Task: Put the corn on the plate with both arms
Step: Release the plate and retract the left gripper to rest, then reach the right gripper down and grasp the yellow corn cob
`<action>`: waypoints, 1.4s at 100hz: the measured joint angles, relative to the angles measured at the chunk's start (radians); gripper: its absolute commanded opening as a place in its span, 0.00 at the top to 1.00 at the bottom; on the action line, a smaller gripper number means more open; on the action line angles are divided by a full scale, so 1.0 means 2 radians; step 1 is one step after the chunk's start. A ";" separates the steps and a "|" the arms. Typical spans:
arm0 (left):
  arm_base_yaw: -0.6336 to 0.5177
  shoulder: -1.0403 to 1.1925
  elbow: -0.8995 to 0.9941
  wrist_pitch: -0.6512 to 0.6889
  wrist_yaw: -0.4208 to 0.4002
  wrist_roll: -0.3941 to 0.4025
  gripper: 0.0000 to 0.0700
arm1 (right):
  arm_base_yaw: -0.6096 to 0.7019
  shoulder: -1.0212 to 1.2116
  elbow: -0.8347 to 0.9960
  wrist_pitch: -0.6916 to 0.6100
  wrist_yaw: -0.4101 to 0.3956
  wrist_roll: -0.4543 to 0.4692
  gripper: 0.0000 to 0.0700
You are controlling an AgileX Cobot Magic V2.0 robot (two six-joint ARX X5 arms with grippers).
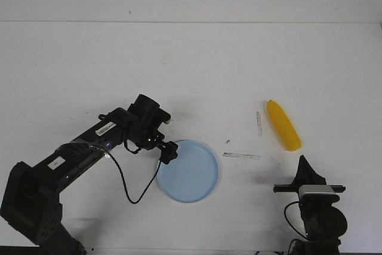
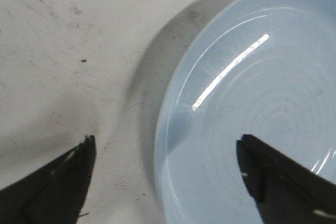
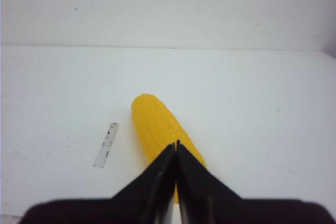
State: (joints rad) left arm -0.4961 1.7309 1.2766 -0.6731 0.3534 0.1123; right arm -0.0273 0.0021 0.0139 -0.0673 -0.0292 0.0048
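The yellow corn [image 1: 283, 124] lies on the white table at the right, alone and untouched. It also shows in the right wrist view [image 3: 157, 127], just beyond the fingertips. My right gripper [image 1: 304, 160] is shut and empty, a little nearer than the corn's near end; in its wrist view the gripper [image 3: 176, 144] has its jaws pressed together. The pale blue plate [image 1: 190, 171] lies near the table's front middle. My left gripper [image 1: 169, 151] is open over the plate's left rim; in its wrist view the gripper [image 2: 167, 140] straddles the plate's rim [image 2: 160, 129], one finger outside, one over the plate.
Two thin grey strips lie on the table between plate and corn: one flat [image 1: 241, 156] and one upright in the picture [image 1: 259, 123]. The second also shows in the right wrist view [image 3: 105, 145]. A black cable [image 1: 128, 186] hangs from the left arm.
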 measured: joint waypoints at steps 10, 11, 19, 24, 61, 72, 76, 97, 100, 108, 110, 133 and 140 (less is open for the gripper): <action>0.000 -0.013 0.014 -0.009 -0.018 0.000 0.00 | 0.000 0.000 0.000 0.000 0.000 0.000 1.00; 0.000 -0.014 0.015 -0.008 -0.020 0.000 0.00 | 0.000 0.000 0.000 0.000 0.000 0.000 1.00; 0.002 -0.046 0.019 -0.003 -0.055 0.000 0.00 | 0.000 0.000 0.000 0.000 0.000 0.000 1.00; 0.006 -0.069 0.019 -0.001 -0.079 0.000 0.00 | 0.000 0.000 0.000 0.000 0.000 0.000 1.00; 0.116 -0.245 0.002 0.044 -0.116 0.001 0.14 | 0.000 0.000 0.000 0.002 0.000 0.000 1.00; 0.169 -0.301 -0.044 0.055 -0.117 0.000 0.14 | 0.000 0.000 0.000 0.002 0.000 0.000 1.00; 0.187 -0.321 -0.066 0.060 -0.118 0.000 0.14 | 0.000 0.000 0.000 0.002 0.000 0.000 1.00; 0.265 -0.444 -0.179 0.076 -0.118 -0.010 0.16 | 0.000 0.000 0.000 0.003 0.000 0.000 1.00; 0.271 -0.462 -0.195 0.080 -0.122 -0.014 0.20 | 0.000 0.000 0.000 0.004 0.000 0.001 1.00; 0.280 -0.506 -0.236 0.099 -0.130 -0.025 0.34 | 0.000 0.000 0.000 0.011 0.000 0.002 1.00; 0.281 -0.515 -0.245 0.103 -0.134 -0.027 0.37 | 0.000 0.000 0.000 0.015 0.000 0.002 1.00; 0.283 -0.578 -0.300 0.146 -0.166 -0.049 0.86 | 0.000 0.000 0.019 0.037 0.011 0.002 1.00; 0.283 -0.578 -0.299 0.157 -0.166 -0.050 0.95 | 0.000 0.000 0.047 0.036 0.024 0.002 1.00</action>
State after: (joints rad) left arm 0.0708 0.5743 0.6777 -0.3595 0.0223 0.0124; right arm -0.0273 0.0025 0.1074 0.0048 0.0185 0.0090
